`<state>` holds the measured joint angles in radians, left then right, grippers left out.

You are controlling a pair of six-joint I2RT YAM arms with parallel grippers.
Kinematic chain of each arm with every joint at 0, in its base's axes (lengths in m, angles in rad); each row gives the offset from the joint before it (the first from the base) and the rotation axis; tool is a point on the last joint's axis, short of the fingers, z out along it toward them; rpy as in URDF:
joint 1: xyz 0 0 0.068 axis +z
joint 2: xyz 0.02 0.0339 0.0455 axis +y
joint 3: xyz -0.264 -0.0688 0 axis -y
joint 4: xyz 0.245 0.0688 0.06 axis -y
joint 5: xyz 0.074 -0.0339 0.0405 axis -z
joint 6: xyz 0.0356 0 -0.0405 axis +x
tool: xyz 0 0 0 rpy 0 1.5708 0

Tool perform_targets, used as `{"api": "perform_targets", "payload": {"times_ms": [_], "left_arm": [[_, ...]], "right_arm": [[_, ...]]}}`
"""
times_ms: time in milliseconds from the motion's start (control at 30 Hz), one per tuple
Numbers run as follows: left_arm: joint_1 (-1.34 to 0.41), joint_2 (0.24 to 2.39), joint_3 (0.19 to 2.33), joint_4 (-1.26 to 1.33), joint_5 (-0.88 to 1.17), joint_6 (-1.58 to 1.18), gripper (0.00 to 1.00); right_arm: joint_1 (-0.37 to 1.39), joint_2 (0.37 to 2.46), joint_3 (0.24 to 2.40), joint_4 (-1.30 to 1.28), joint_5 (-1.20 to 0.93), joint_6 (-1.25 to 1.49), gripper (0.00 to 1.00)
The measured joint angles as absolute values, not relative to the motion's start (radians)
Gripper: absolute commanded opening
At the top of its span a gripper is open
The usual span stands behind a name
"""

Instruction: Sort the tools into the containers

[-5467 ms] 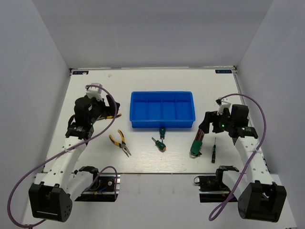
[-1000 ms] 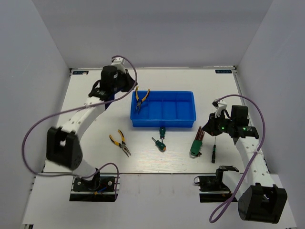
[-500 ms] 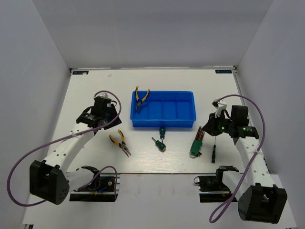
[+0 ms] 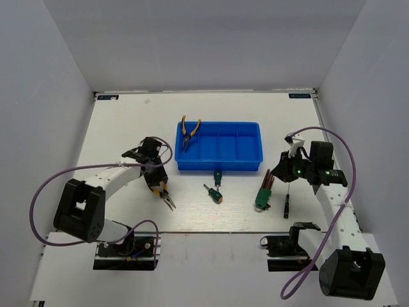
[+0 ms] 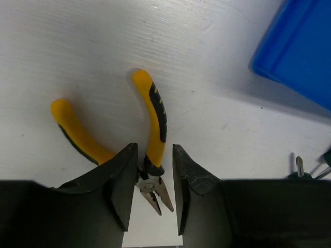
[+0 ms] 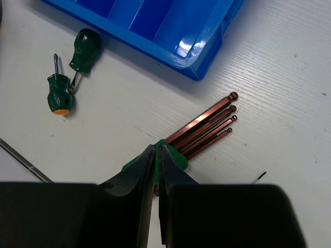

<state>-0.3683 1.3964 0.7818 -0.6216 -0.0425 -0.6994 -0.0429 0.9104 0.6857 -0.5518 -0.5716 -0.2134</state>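
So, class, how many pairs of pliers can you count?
2. One pair leans in the blue tray's leftmost compartment, handles over the far rim; the other lies on the table, straddled by the left claw.

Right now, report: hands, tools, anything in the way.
Left hand open, straddling loose pliers at pivot. Right hand shut, over hex-key set. Other pliers in tray's left compartment. Nothing between loose pliers and tray.

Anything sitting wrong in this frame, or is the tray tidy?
One pair of pliers is not fully inside the blue tray: its nose sits in the leftmost compartment, but the yellow handles poke out over the far rim.
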Motion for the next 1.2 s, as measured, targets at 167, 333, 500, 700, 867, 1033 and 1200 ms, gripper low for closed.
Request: {"api": "perform_targets", "payload": {"times_ms": [167,333,500,700,867,1033,1200], "left_arm": [[-0.398,1.448,0.783,-0.598,-0.054,-0.702,0.42],[-0.430,1.519,0.813,-0.604,-0.084,-0.703,0.39],[-0.449,1.547,0.839,-0.614,-0.110,-0.706,0.39],[-0.462,1.542,0.834,-0.614,-0.136,-0.731,0.39],[-0.470,1.533,0.824,-0.608,-0.151,-0.748,0.39],[-0.476,1.528,0.819,-0.611,-0.166,-0.759,0.39],[-0.482,1.527,0.819,-0.626,-0.185,-0.772,0.30]], "right_arm": [[-0.043,0.910,0.686,-0.552,-0.571,-0.214,0.12],[-0.043,0.906,0.686,-0.552,-0.571,-0.213,0.12],[-0.043,0.898,0.686,-0.553,-0.571,-0.213,0.12],[-0.043,0.891,0.686,-0.553,-0.572,-0.213,0.12],[-0.043,0.889,0.686,-0.553,-0.572,-0.213,0.12],[-0.043,0.881,0.686,-0.555,-0.572,-0.213,0.12],[-0.043,0.871,0.686,-0.559,-0.572,-0.213,0.12]]}}
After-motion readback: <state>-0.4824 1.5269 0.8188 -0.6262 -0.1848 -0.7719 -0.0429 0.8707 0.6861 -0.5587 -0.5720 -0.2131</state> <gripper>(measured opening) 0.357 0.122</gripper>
